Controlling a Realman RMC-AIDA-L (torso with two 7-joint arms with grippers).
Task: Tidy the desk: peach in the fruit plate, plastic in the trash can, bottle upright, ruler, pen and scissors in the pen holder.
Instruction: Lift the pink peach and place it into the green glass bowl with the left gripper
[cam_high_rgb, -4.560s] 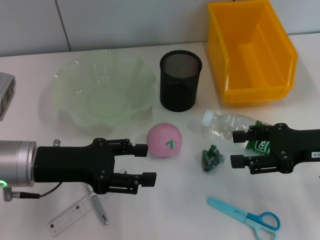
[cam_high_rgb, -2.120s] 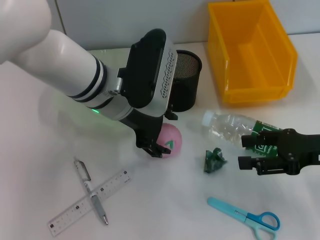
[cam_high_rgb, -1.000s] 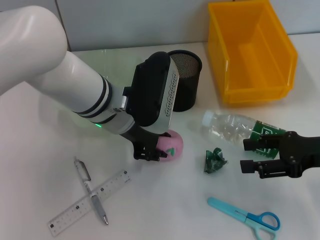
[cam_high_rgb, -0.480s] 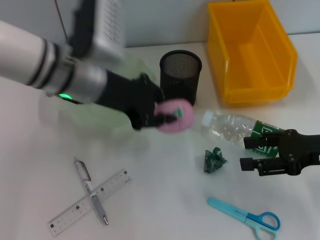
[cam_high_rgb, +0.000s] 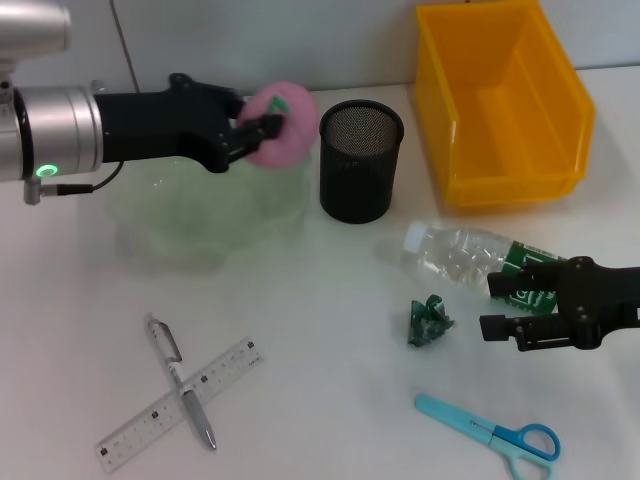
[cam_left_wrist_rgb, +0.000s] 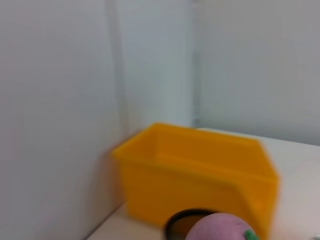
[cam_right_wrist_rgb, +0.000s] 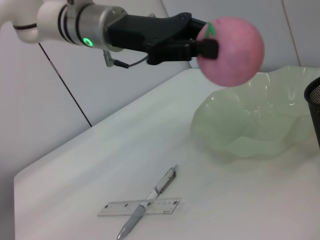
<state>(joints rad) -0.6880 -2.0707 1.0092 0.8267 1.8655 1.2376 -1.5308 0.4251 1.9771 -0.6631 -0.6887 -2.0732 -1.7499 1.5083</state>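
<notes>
Above the fruit plate: the left gripper (cam_high_rgb: 258, 128) held the peach (cam_high_rgb: 283, 137) in the air, fingers clenched on it from two sides.
Peach: pink, with a green leaf mark; it hung over the rim of the fruit plate (cam_high_rgb: 140, 215) nearest the pen holder (cam_high_rgb: 361, 160), not touching the plate. The right wrist view showed the same peach (cam_right_wrist_rgb: 230, 44) clear above the pale green plate (cam_right_wrist_rgb: 240, 135).
Left wrist view: the peach (cam_left_wrist_rgb: 220, 227) sat low in the picture, in front of the pen holder rim (cam_left_wrist_rgb: 180, 222) and the trash can (cam_left_wrist_rgb: 200, 175).
Right gripper (cam_high_rgb: 505, 306): low over the table near the bottle, jaws apart and holding nothing.
Bottle (cam_high_rgb: 470, 258): clear plastic with a green label, lying on its side between the pen holder and the right gripper.
Plastic (cam_high_rgb: 426, 320): green crumpled scrap on the table, just beside the bottle.
Scissors (cam_high_rgb: 495, 433): blue handles, flat on the table on the near side of the right gripper.
Ruler (cam_high_rgb: 178, 405) and pen (cam_high_rgb: 182, 383): crossed on the table, pen over ruler, well apart from the pen holder.
Trash can (cam_high_rgb: 500, 100): yellow bin at the far right of the table.
</notes>
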